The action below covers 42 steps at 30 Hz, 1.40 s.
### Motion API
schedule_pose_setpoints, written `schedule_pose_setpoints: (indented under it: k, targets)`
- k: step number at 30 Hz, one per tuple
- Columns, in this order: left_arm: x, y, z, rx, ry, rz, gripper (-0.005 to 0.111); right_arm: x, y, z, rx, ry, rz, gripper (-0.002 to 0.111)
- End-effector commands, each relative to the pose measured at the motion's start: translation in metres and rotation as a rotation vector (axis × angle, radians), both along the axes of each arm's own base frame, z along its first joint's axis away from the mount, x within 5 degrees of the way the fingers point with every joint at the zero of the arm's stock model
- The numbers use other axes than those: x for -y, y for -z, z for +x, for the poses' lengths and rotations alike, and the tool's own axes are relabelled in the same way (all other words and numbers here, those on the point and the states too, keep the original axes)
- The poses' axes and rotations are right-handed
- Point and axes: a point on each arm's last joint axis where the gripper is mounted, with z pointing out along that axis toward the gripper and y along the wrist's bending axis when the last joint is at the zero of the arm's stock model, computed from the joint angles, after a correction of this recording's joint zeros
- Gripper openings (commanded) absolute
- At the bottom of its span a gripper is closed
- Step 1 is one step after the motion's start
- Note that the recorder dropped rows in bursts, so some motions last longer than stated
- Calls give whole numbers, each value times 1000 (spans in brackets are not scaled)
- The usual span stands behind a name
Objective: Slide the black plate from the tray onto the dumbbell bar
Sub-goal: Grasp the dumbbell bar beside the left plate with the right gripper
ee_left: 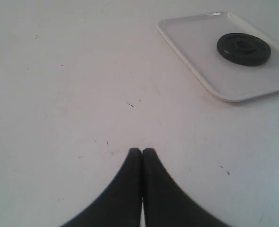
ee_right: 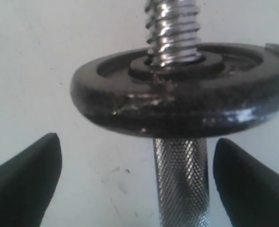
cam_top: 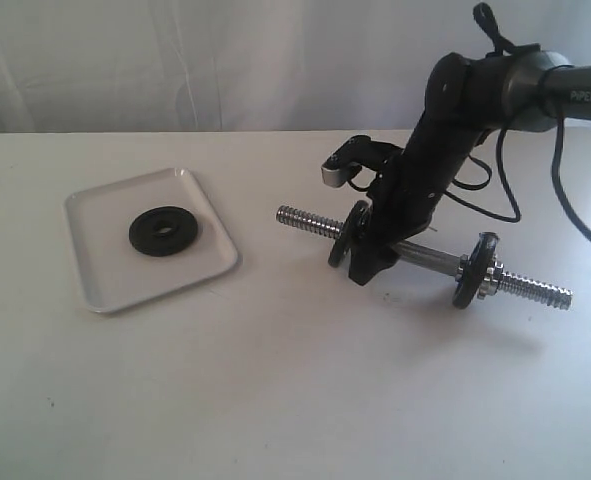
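**Right claw squares up to the bar, plate waiting on the tray**

The black plate (cam_top: pixel 165 231) lies flat in the middle of the tray (cam_top: pixel 105 215), which sits toward the left edge of the desk (cam_top: pixel 275 400). The dumbbell bar (cam_top: pixel 425 257) lies in the right half, about midway between the far and near edges. The right gripper (ee_right: pixel 137 142) is down over it with its fingers spread, one on each side of the cross-hatched grip and clear of it, just beside a disc (ee_right: pixel 177 104) already on the bar. The left gripper (ee_left: pixel 141 152) is pressed together on nothing, above bare desk, well apart from the tray.

To my eye the step in hand is steadying the bar. Close squarely on the rough middle, not the disc, so the round steel can't roll, and leave the threaded end nearest the tray free.

The plate is dull black, round, with a raised rim and a centre hole. The tray is glossy white with a low lip, so the plate may skate. The bar's ends are coarse chrome thread, and a second disc (cam_top: pixel 472 272) and collar nut (cam_top: pixel 492 277) sit toward the right edge
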Motion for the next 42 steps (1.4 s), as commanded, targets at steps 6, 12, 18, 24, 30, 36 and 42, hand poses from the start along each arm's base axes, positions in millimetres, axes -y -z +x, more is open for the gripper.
schedule_pose_setpoints:
  k: [6, 12, 18, 24, 30, 36, 42]
  targets:
    - [0, 1, 0, 2, -4, -4, 0, -3, 14, 7, 28, 12, 19, 78]
    - [0, 1, 0, 2, -4, -4, 0, -4, 21, 9, 25, 25, 29, 78]
    - [0, 1, 0, 2, -4, -4, 0, -3, 21, 10, 35, 21, 20, 78]
    - [0, 1, 0, 2, -4, -4, 0, -4, 22, 13, 66, 27, 24, 78]
    - [0, 1, 0, 2, -4, -4, 0, -3, 28, 13, 46, 23, 18, 77]
    - [0, 1, 0, 2, -4, -4, 0, -3, 35, 11, 23, -26, 6, 21]
    - [0, 1, 0, 2, -4, -4, 0, -4, 32, 11, 34, -17, 17, 0]
